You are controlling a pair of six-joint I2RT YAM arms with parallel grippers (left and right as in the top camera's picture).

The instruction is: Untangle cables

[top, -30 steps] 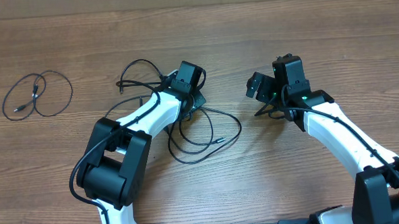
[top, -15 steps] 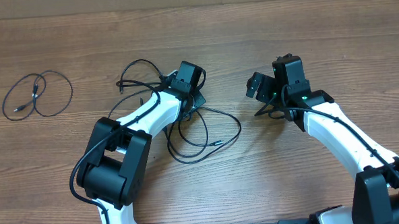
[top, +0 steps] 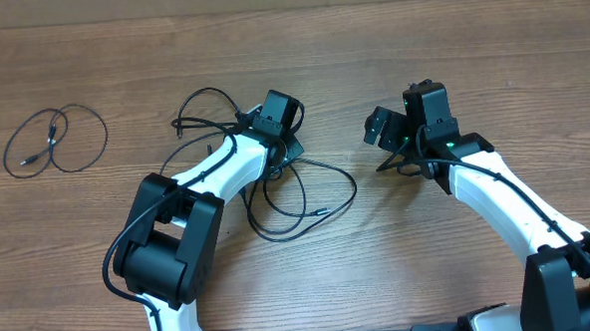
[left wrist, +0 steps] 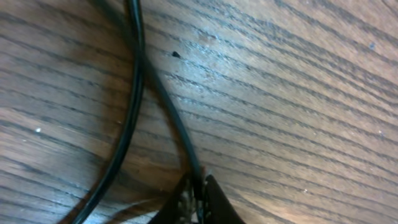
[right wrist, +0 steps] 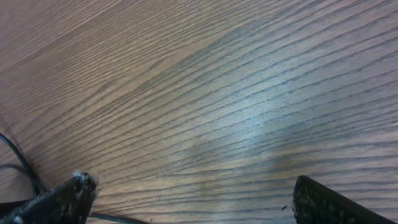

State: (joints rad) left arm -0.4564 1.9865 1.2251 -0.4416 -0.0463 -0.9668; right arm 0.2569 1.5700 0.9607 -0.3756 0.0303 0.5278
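The left tool [left wrist: 198, 196] is pressed together at the near edge of its wrist view, tips pinching a thin black cable [left wrist: 177, 124] that runs away from them across the wooden surface [left wrist: 298, 93]; a second cord [left wrist: 130, 93] crosses just beside it. Seen from overhead, the tangled cables [top: 311, 190] lie in loose loops around that tool, left of centre, with one plug end [top: 322, 212] lying at the near right of the loops. The right tool [right wrist: 193, 199] stands spread wide with nothing between its tips, over the wood to the right of the tangle and apart from it. A separate looped cable [top: 55, 141] lies alone at the far left of the surface.
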